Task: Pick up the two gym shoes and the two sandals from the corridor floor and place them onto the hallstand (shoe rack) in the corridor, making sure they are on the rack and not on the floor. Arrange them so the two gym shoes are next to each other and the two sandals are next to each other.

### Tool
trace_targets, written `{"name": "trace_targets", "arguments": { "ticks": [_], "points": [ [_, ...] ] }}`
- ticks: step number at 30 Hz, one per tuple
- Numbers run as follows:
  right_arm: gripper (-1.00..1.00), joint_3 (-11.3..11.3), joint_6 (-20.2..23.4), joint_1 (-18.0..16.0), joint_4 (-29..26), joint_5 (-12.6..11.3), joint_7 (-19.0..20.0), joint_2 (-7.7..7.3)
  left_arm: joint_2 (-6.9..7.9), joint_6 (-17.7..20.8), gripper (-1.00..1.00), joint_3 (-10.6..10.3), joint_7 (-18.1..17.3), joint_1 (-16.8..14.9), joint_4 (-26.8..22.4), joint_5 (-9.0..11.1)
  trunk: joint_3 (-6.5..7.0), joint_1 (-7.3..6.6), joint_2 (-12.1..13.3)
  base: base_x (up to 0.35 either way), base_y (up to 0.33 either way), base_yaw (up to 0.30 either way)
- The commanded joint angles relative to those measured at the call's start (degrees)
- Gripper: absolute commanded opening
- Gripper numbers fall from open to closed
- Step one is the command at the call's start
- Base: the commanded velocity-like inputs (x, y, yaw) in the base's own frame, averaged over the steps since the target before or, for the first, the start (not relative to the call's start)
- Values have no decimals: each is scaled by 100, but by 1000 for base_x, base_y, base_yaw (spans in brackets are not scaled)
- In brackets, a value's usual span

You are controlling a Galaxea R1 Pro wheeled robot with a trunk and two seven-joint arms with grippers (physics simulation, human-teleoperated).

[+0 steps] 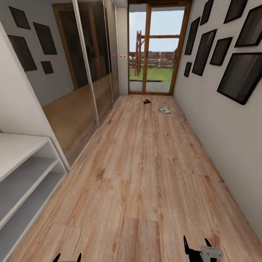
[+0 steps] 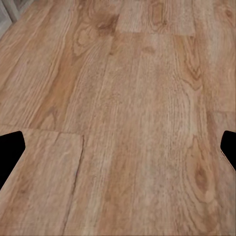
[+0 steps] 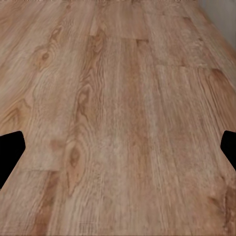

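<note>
- The white lace-up gym shoes with green side stripes (image 1: 164,109) are seen on the light brown wood-grain plank floor (image 1: 145,174) at the far end of the corridor, well ahead of both sets of fingertips.
- The flat brown open sandals (image 1: 147,101) lie near them, slightly farther off.
- The pale grey-white hallstand with open shelves (image 1: 25,171) stands beside and outward of the left gripper (image 1: 67,258).
- Both the left gripper and the right gripper (image 1: 197,248) are held low over bare planks, fingers spread wide, nothing grasped.
- Step judged in hand: approach. A drive forward is called for before any shoe can be reached.
</note>
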Motion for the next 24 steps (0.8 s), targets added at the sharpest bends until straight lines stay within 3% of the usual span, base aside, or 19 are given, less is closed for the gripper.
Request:
{"name": "trace_targets", "arguments": {
  "ticks": [1,24],
  "points": [
    [100,-49,-19,-7,4,13,50,1,-3,-16,100,49,-44,-4,3,-26,-5,3,-2,339,-93,0],
    [100,-49,-19,-6,4,13,50,1,-3,-17,100,49,-44,-5,-13,-26,-5,3,-2,339,-93,0]
  ]
}}
